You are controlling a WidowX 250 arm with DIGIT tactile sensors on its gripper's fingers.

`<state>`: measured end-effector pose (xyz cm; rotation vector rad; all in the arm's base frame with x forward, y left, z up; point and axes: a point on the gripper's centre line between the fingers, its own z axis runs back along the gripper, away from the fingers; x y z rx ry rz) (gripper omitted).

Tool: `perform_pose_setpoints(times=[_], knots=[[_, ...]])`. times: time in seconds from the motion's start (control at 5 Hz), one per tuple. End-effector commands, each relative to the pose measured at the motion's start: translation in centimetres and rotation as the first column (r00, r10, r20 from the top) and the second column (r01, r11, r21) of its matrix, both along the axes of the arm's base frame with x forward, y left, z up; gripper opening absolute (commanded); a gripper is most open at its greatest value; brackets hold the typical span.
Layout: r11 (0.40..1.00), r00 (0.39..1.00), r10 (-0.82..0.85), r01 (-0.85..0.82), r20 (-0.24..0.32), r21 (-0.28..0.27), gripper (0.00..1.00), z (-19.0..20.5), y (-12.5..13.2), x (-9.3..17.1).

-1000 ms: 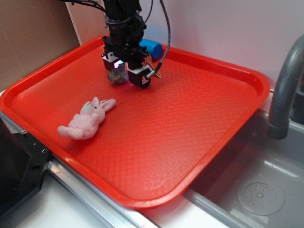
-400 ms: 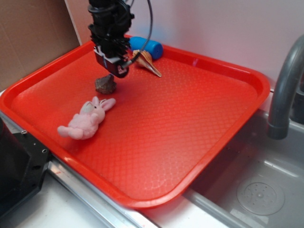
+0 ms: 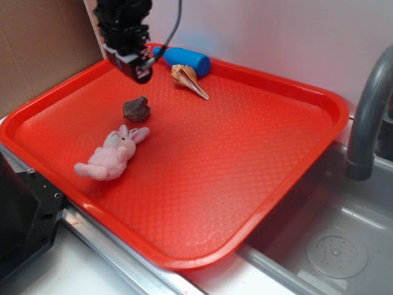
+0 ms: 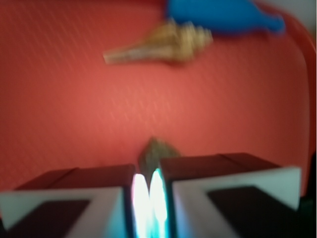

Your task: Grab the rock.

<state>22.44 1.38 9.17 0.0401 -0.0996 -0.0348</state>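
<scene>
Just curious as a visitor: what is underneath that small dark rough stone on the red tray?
The small dark rough stone lies directly on the red plastic tray; only textured tray surface shows around it. The spot beneath is covered. The black gripper hangs above, not touching.

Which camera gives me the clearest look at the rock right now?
The exterior view. There the rock lies whole and unobstructed on the red tray, just above the pink bunny, with the hand raised clear of it. The wrist view is blurred and shows only its tip behind the closed fingers.
</scene>
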Motion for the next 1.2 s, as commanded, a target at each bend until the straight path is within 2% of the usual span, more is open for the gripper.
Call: perform_pose_setpoints(times=[0.0, 0.2, 0.4, 0.8, 1.0], knots=[[0.997, 0.996, 0.078, -0.078, 0.036, 0.004, 1.0, -1.2, 1.0, -0.1], [0.997, 0.997, 0.073, -0.073, 0.035, -0.018, 1.0, -2.1, 1.3, 0.4], [0.997, 0.997, 0.073, -0.072, 0.009, -0.041, 1.0, -3.9, 1.5, 1.0], [0.997, 0.995, 0.062, -0.066, -0.073, -0.046, 1.0, -6.3, 1.2, 1.8], [0.996, 0.994, 0.078, -0.081, -0.077, -0.037, 0.0, -6.6, 1.0, 2.0]])
